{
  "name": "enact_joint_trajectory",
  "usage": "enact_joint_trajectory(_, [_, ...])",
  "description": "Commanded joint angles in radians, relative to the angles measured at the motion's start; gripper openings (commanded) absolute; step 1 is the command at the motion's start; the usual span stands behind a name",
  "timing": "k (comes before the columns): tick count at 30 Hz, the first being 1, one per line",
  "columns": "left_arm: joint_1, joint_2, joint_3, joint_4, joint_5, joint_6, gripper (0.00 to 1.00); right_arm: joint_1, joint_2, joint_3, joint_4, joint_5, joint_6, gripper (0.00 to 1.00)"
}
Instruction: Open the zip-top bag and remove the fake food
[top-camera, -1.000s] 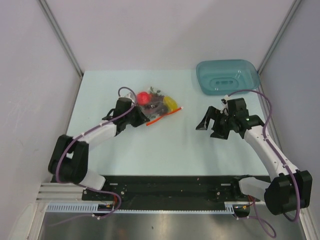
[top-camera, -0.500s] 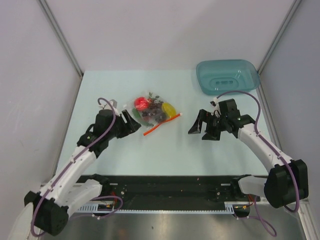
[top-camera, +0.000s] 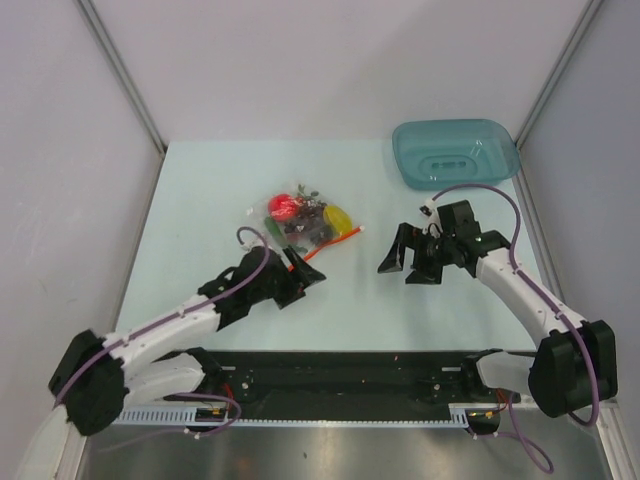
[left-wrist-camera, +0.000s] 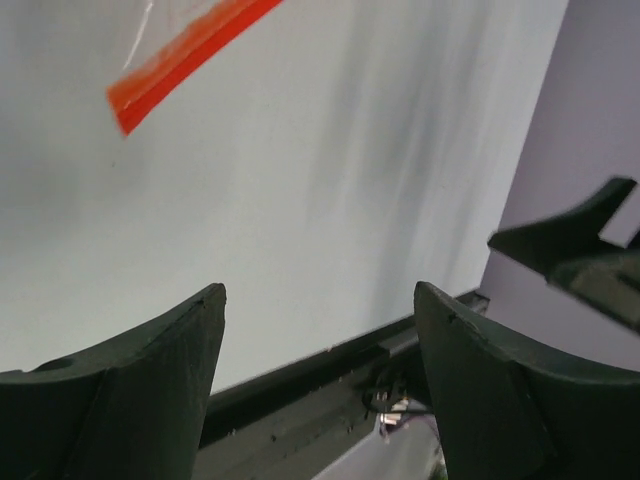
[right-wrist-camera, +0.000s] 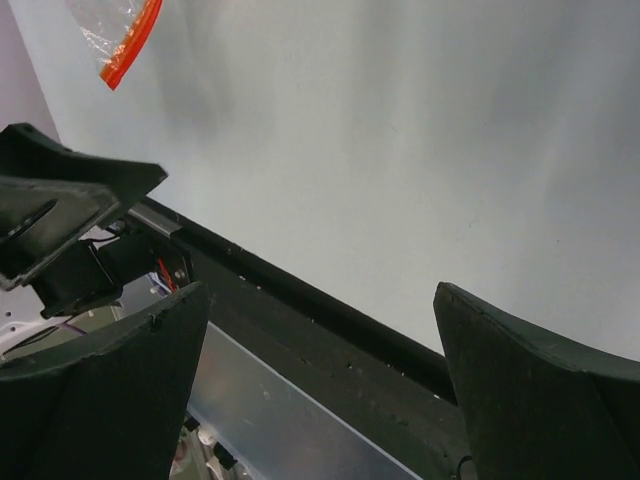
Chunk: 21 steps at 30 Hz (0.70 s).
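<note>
The zip-top bag (top-camera: 322, 238) lies flat near the middle of the table (top-camera: 200, 190) with the fake food (top-camera: 284, 207) bunched inside it (red, yellow and dark pieces show through the plastic). Its orange zipper strip (top-camera: 330, 243) runs along the near edge. At the bag's 6 o'clock, just beside the strip's end, the left gripper (top-camera: 303, 283) sits with jaws spread and nothing between them. At 4 o'clock, well apart, the right gripper (top-camera: 403, 262) is likewise spread and empty. A teal tray (top-camera: 404, 150) sits at 2 o'clock.

Zip-top bag (top-camera: 335, 240): clear, orange-red strip. Fake food (top-camera: 285, 208): red, yellow, dk purple. Tray (top-camera: 500, 160), far-right corner: teal. Desk (top-camera: 200, 190): pale mint.
</note>
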<state>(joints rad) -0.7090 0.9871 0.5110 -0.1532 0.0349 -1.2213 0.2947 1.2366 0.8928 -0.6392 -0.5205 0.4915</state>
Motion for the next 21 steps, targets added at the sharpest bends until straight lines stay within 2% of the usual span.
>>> enact_joint_trajectory(1, [-0.041, 0.184, 0.205, 0.092, -0.131, -0.063, 0.83, 0.000, -0.075, -0.015, -0.022, 0.000, -0.021, 1.00])
enact_joint_trajectory(2, [-0.044, 0.226, 0.248, 0.084, -0.127, -0.044, 0.83, -0.002, -0.081, -0.023, -0.022, 0.004, -0.021, 1.00])
enact_joint_trajectory(3, [-0.047, 0.322, 0.295, 0.075, -0.121, 0.041, 0.83, -0.002, -0.091, -0.031, -0.022, 0.002, -0.019, 1.00])
enact_joint_trajectory(5, [-0.079, 0.419, 0.501, -0.059, -0.162, 0.174, 0.79, -0.002, -0.095, -0.037, -0.027, 0.004, -0.019, 1.00])
enact_joint_trajectory(6, [-0.092, 0.523, 0.650, -0.109, -0.177, 0.328, 0.77, -0.002, -0.100, -0.040, -0.027, 0.004, -0.018, 1.00])
enact_joint_trajectory(7, [-0.101, 0.565, 0.720, -0.197, -0.182, 0.415, 0.68, -0.002, -0.103, -0.040, -0.028, 0.004, -0.019, 1.00])
enact_joint_trajectory(8, [-0.118, 0.608, 0.779, -0.232, -0.213, 0.495, 0.64, -0.006, -0.104, -0.037, -0.031, 0.005, -0.022, 1.00])
enact_joint_trajectory(9, [-0.124, 0.661, 0.855, -0.259, -0.227, 0.638, 0.58, -0.012, -0.115, -0.032, -0.040, 0.007, -0.025, 1.00])
enact_joint_trajectory(11, [-0.126, 0.708, 0.902, -0.321, -0.257, 0.795, 0.56, -0.038, -0.124, -0.028, -0.048, 0.004, -0.042, 1.00])
enact_joint_trajectory(14, [-0.127, 0.777, 0.969, -0.390, -0.293, 0.970, 0.62, -0.092, -0.138, -0.028, -0.069, -0.035, -0.076, 1.00])
enact_joint_trajectory(17, [-0.132, 0.811, 0.959, -0.367, -0.302, 1.093, 0.64, -0.176, -0.141, -0.031, -0.091, -0.071, -0.111, 1.00])
enact_joint_trajectory(20, [-0.133, 0.851, 0.963, -0.346, -0.296, 1.170, 0.55, -0.235, -0.134, -0.031, -0.111, -0.098, -0.134, 1.00])
enact_joint_trajectory(21, [-0.135, 0.864, 0.974, -0.336, -0.282, 1.187, 0.48, -0.238, -0.132, -0.029, -0.120, -0.101, -0.136, 1.00])
